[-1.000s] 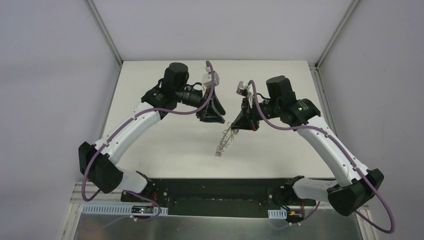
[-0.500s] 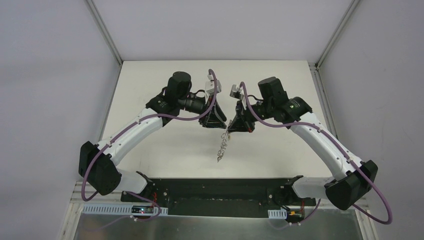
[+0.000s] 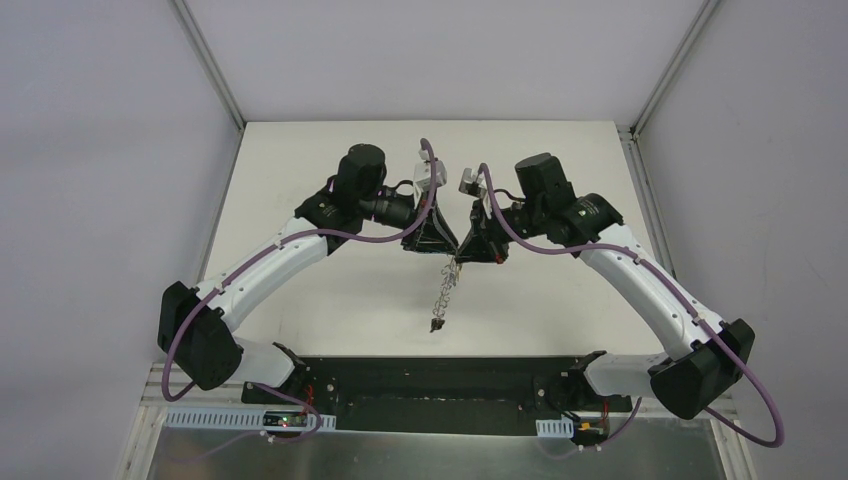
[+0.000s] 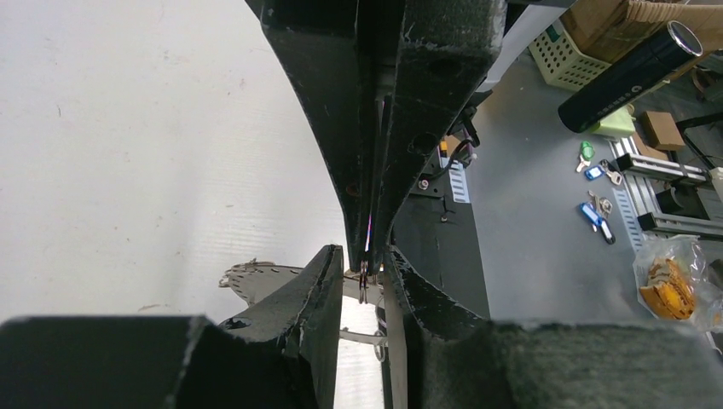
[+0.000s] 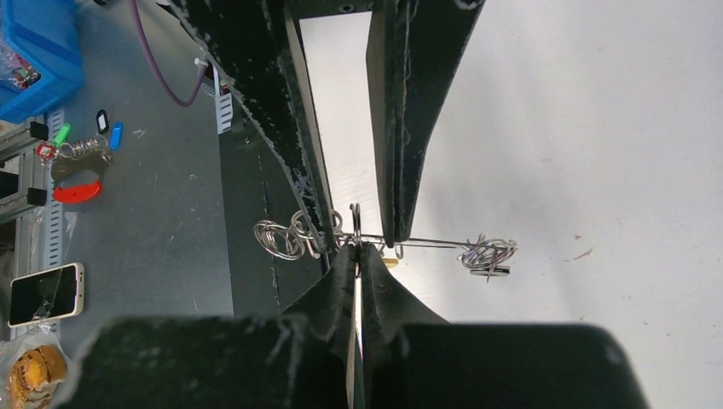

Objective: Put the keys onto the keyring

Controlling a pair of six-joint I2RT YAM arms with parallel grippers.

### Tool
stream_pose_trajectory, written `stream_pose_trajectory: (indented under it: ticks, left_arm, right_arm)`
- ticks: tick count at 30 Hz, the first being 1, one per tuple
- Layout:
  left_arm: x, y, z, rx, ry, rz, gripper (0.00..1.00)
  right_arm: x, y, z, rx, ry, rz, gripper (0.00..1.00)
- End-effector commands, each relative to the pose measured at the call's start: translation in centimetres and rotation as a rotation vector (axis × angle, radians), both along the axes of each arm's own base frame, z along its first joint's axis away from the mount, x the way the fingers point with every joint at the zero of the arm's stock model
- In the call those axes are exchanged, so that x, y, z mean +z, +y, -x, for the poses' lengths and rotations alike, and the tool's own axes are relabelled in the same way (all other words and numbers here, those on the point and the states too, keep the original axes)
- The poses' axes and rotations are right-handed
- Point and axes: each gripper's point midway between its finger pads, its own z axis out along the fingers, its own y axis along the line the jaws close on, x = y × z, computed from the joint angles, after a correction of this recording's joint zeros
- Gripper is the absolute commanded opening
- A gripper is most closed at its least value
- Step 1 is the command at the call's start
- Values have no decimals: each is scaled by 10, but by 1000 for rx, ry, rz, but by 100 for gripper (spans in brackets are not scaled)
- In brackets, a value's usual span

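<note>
Above the middle of the white bench [image 3: 330,290] the two arms meet tip to tip. The right tool [image 5: 356,249] is clenched on the top edge of the keyring [image 3: 441,295], which hangs edge-on below it. The left tool [image 4: 365,266] is closing, its fingers [image 4: 317,281] parted either side of a small wire loop [image 4: 364,288].

Keyring [image 3: 446,291]: shows as a string of linked silvery wire loops, trailing slightly slanted from the right gripper [image 5: 356,249] toward the near table edge. Upper end pinched in those closed tips; one loop stands upright just past them. Lower end touching the table or not: cannot tell. Keys [image 3: 437,325]: lying with coloured tags on the grey surface beyond the white bench.
</note>
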Motion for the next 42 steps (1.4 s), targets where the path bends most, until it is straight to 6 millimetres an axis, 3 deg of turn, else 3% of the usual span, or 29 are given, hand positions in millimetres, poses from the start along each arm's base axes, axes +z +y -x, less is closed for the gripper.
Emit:
stream_pose_trajectory:
  ticks: [1, 12, 19, 22, 24, 27, 36, 42]
  left_arm:
    - [0, -1, 9, -44, -3, 10, 24]
    - [-6, 2, 13, -54, 5, -12, 19]
    - [-7, 1, 13, -60, 9, -14, 10]
    - [-5, -1, 12, -66, 9, -12, 0]
    - [-4, -3, 12, -69, 10, -11, 0]
    - [5, -2, 13, -74, -1, 3, 0]
    - [52, 2, 21, -131, 10, 146, 0]
    - [73, -1, 22, -134, 65, 246, 0]
  right_arm:
    - [22, 6, -4, 3, -69, -53, 0]
    - [24, 6, -6, -7, -70, -54, 0]
    - [24, 6, -6, -11, -66, -55, 0]
    - [24, 7, -7, -10, -61, -55, 0]
    - [23, 7, -7, -12, -59, -55, 0]
    - [24, 4, -8, -25, -60, -60, 1]
    - [46, -18, -4, -63, -47, -192, 34]
    - [56, -22, 0, -42, -5, -263, 34]
